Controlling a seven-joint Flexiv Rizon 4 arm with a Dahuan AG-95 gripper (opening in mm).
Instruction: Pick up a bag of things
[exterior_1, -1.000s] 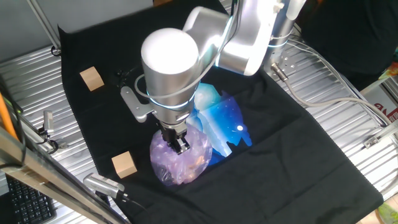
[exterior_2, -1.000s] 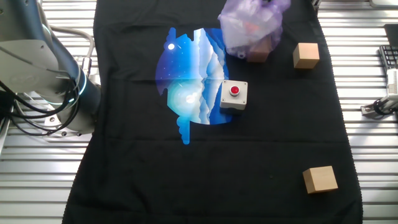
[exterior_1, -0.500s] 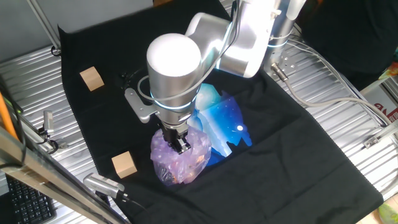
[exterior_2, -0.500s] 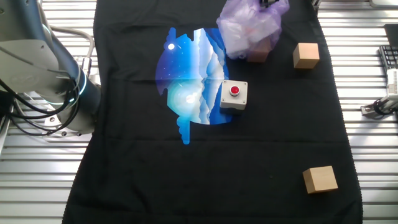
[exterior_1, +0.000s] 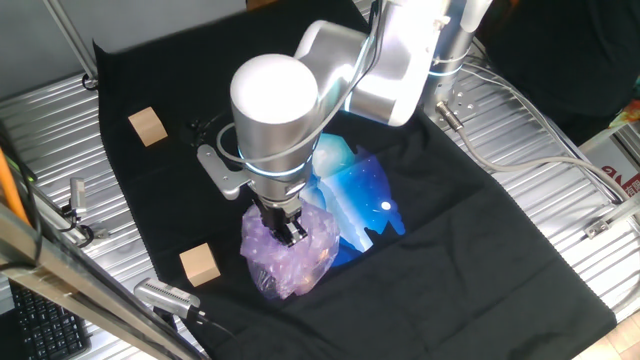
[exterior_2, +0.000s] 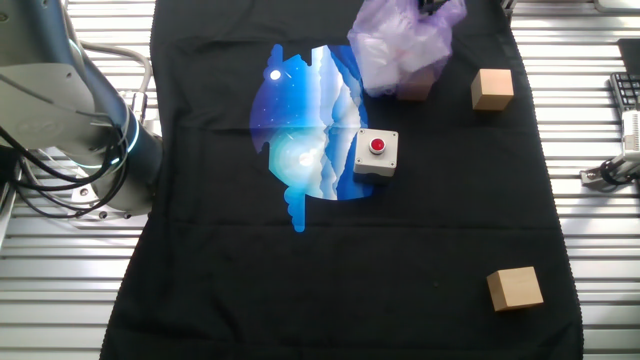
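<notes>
The bag of things (exterior_1: 290, 262) is a crinkly pale-purple plastic bag with orange items showing through, lying near the front of the black cloth. In the other fixed view it (exterior_2: 395, 50) sits at the top edge. My gripper (exterior_1: 291, 233) points down into the bag's top, with its fingers close together and pinching the gathered plastic. In the other fixed view only the gripper's tips (exterior_2: 432, 5) show at the frame's top edge. The bag still rests on the cloth.
A shiny blue-and-white printed sheet (exterior_1: 362, 195) lies right beside the purple bag. A grey box with a red button (exterior_2: 376, 153) sits on it. Wooden cubes (exterior_1: 148, 126) (exterior_1: 200, 264) (exterior_2: 515, 288) lie on the cloth; one cube (exterior_2: 416, 88) is partly under the purple bag.
The arm has shifted slightly over the bag. The bag's top has been drawn in and pulled a little toward the gripper; its body has hardly moved.
</notes>
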